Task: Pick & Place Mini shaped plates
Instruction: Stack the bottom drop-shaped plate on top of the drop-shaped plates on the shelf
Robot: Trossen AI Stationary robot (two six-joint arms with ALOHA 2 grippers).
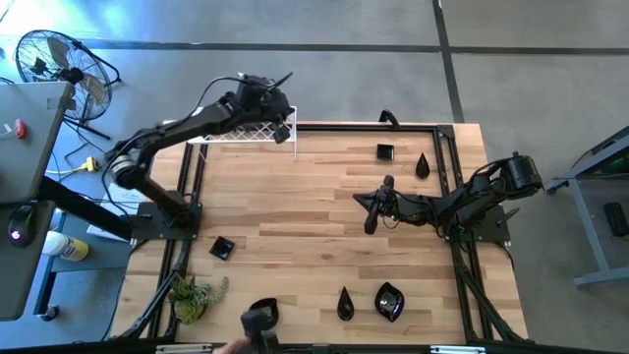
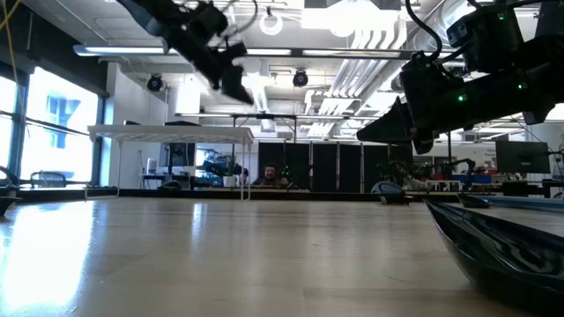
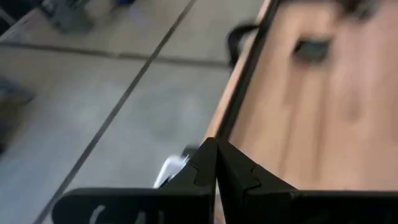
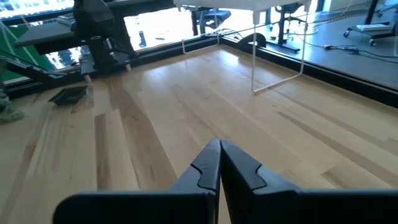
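Small glossy black plates lie scattered flat on the wooden table: a square one (image 1: 384, 151) and a teardrop (image 1: 423, 165) near the far right, a square one (image 1: 222, 248) at the left, and a teardrop (image 1: 345, 305) and a leaf-shaped one (image 1: 389, 301) near the near edge. My left gripper (image 1: 283, 120) is shut and empty, raised over the right end of the white wire rack (image 1: 246, 130) at the far-left corner. My right gripper (image 1: 371, 218) is shut and empty, hanging above the bare middle of the table. Both wrist views show the fingertips closed together (image 3: 216, 146) (image 4: 219, 146).
A black frame rail (image 1: 447, 167) borders the table. A small green plant (image 1: 197, 293) stands at the near-left corner. A black curved object (image 1: 389, 119) sits on the far rail. The leaf plate (image 2: 502, 242) looms at the right of the low view. Bare wood spans the table's middle.
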